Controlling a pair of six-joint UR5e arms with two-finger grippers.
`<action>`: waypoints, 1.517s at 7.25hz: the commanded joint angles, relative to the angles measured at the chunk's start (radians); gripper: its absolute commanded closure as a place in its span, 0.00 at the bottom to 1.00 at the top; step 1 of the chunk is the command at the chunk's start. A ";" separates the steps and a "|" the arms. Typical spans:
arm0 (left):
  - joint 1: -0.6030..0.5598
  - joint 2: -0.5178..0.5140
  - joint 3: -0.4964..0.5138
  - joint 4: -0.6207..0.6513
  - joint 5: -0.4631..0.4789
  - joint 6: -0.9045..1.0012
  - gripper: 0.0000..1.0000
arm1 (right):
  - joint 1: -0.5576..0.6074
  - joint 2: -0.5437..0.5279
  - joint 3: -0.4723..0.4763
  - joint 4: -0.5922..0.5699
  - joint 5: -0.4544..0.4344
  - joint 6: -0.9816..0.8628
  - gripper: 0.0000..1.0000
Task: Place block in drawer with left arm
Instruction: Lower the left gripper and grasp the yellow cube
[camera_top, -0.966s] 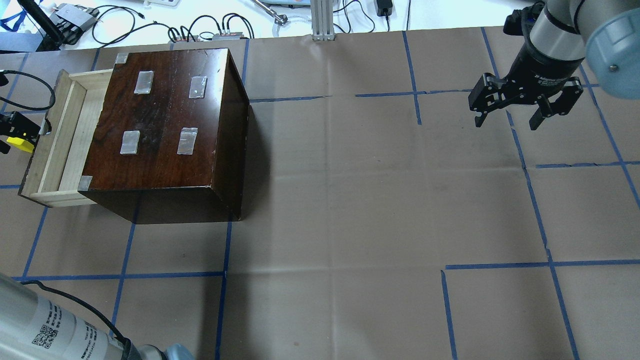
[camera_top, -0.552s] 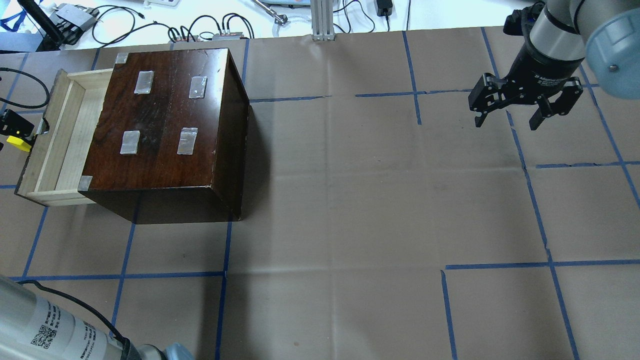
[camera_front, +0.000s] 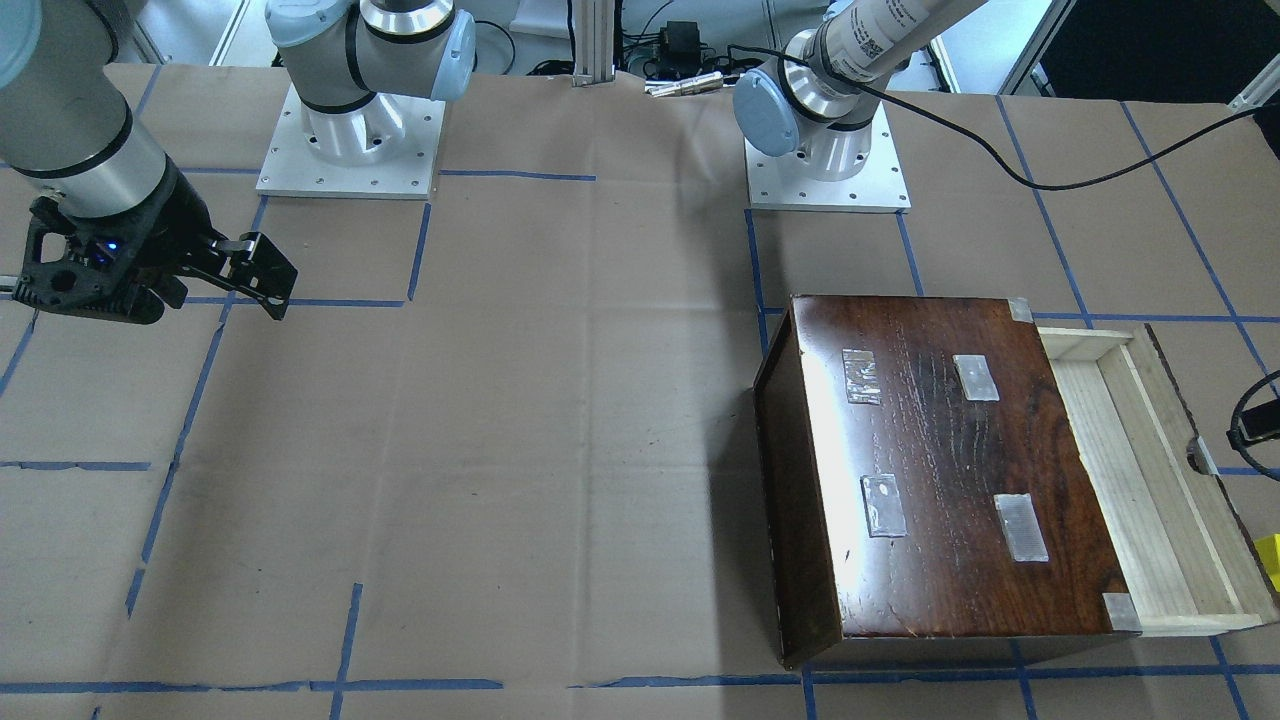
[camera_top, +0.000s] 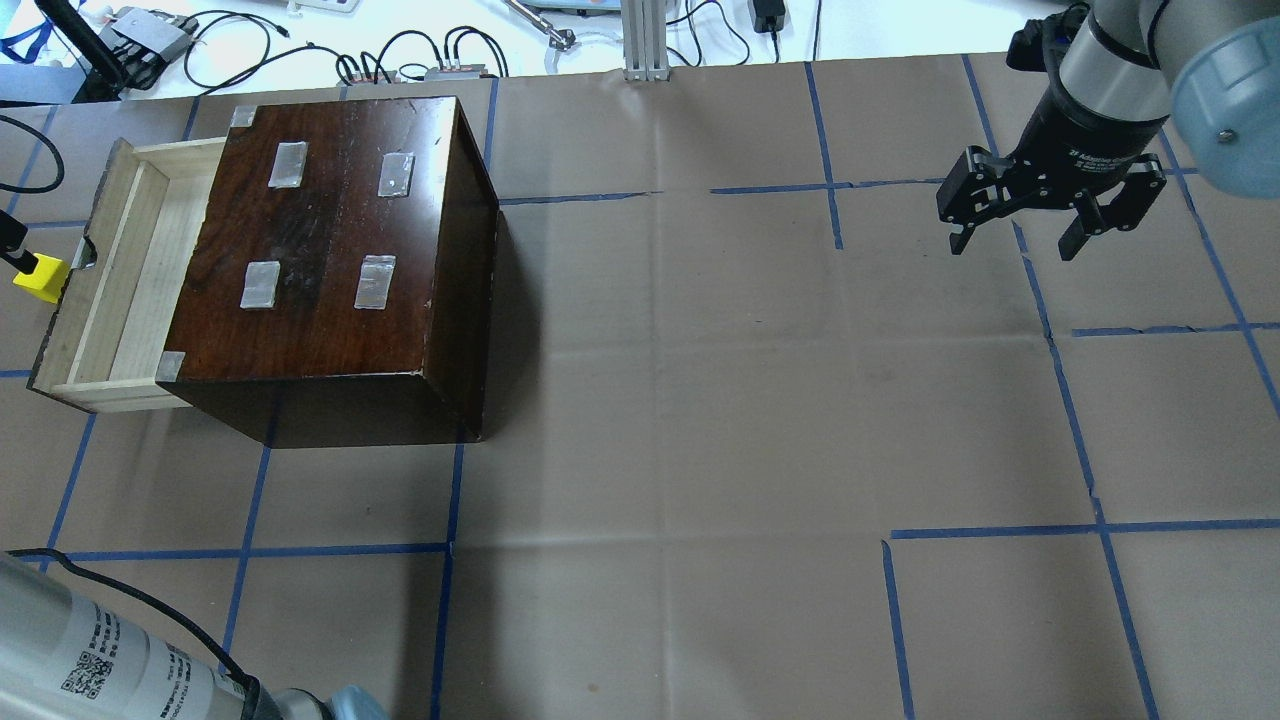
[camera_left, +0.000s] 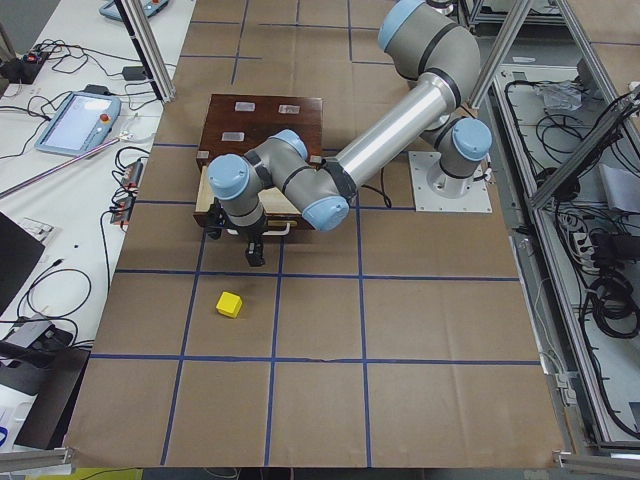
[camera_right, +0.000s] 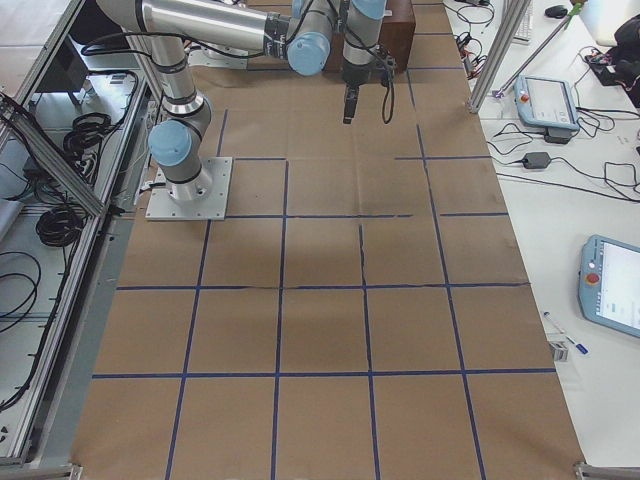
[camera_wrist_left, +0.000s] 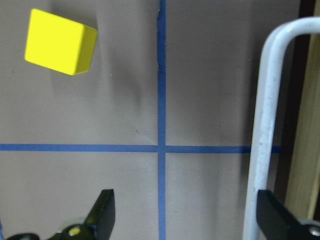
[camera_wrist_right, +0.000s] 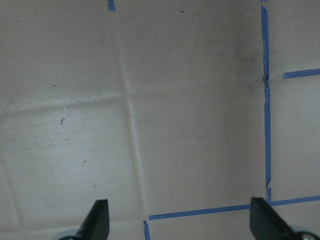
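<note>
The yellow block (camera_top: 40, 278) lies on the paper-covered table just left of the drawer's notched front panel; it also shows in the left wrist view (camera_wrist_left: 60, 42) and in the exterior left view (camera_left: 229, 304). The drawer (camera_top: 110, 270) stands pulled out of the dark brown cabinet (camera_top: 330, 240), and its tray is empty. My left gripper (camera_wrist_left: 185, 215) is open and empty, well above the table in front of the drawer. The white drawer handle (camera_wrist_left: 265, 125) is next to its right finger, and the block is ahead of it, apart. My right gripper (camera_top: 1015, 245) is open and empty, far right.
Blue tape lines cross the brown paper. Cables and small devices (camera_top: 150, 35) lie beyond the far table edge. The left arm's black cable (camera_front: 1000, 160) loops over the table near the cabinet. The arm bases (camera_front: 350, 140) are bolted at the robot's side.
My left gripper has risen a little, and more of the block shows in the overhead view. The drawer has slid out a little further. The right arm has not moved.
</note>
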 joint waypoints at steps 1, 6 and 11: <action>0.002 -0.065 0.090 0.006 -0.002 0.002 0.01 | 0.000 0.000 0.000 0.000 0.000 0.000 0.00; 0.017 -0.347 0.340 0.013 -0.029 0.319 0.01 | 0.000 0.000 0.000 0.000 0.000 0.000 0.00; 0.031 -0.442 0.382 0.013 -0.034 0.455 0.02 | 0.000 0.000 -0.002 0.000 0.000 0.000 0.00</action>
